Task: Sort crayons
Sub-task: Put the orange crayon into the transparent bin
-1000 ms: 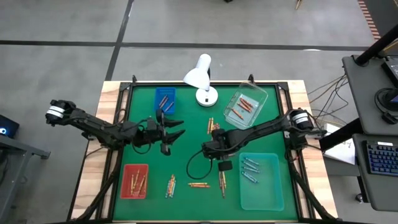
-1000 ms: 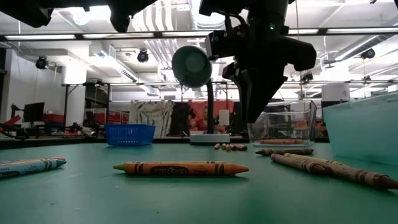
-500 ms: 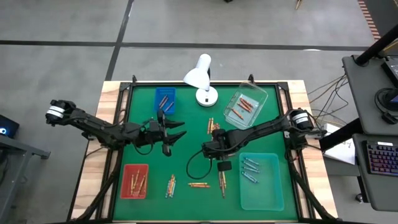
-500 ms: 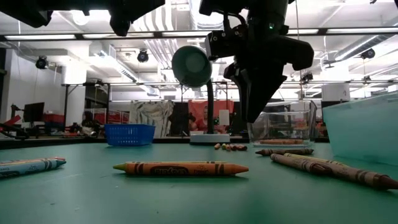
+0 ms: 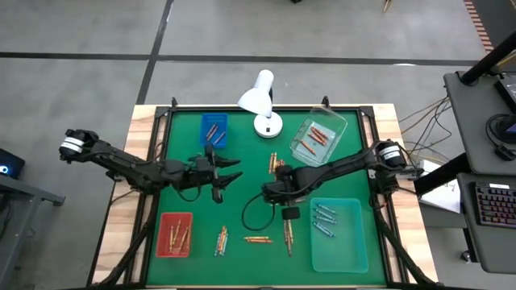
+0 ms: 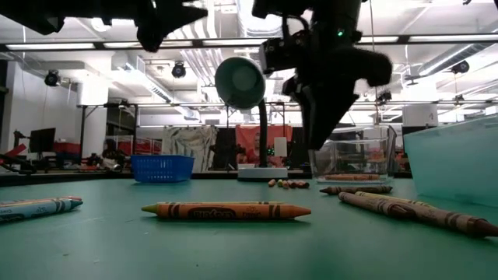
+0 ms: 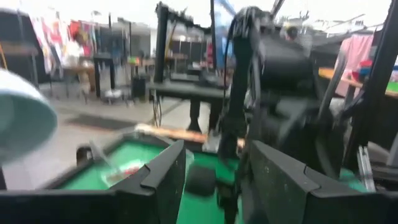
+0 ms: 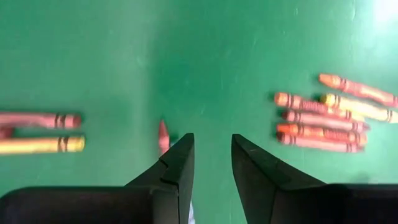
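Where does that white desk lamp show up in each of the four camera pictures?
High view: the white desk lamp stands at the table's far edge, near the middle.
Low view: its round shade faces the camera, upper centre.
Left wrist view: its blurred pale shade is cut off by the picture's edge.
Right wrist view: not in it; only green mat and crayons.
Shared landmark: the clear tray beside the lamp.
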`<move>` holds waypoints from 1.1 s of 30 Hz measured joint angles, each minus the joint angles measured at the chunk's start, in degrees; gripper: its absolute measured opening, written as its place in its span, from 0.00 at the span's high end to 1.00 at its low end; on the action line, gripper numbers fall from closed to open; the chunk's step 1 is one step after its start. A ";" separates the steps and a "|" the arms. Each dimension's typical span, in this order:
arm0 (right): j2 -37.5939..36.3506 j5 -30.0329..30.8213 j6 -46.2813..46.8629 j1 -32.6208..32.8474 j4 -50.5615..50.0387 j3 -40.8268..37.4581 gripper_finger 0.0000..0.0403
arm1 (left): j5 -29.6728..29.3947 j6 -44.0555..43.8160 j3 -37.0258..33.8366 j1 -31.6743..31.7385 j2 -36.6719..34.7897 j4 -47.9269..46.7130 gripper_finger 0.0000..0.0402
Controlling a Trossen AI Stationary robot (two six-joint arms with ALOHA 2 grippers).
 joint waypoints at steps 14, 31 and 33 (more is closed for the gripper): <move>-11.36 -0.12 2.81 0.10 -5.36 0.00 0.82 | 0.02 -11.64 6.45 2.26 20.48 -5.11 0.59; -21.44 -0.07 8.89 3.45 -5.47 -0.02 0.82 | -0.07 -8.59 20.82 12.71 41.49 -15.87 0.59; -21.44 -0.03 9.42 4.03 -5.32 -0.02 0.82 | -0.79 -8.60 20.74 12.99 42.46 -15.08 0.59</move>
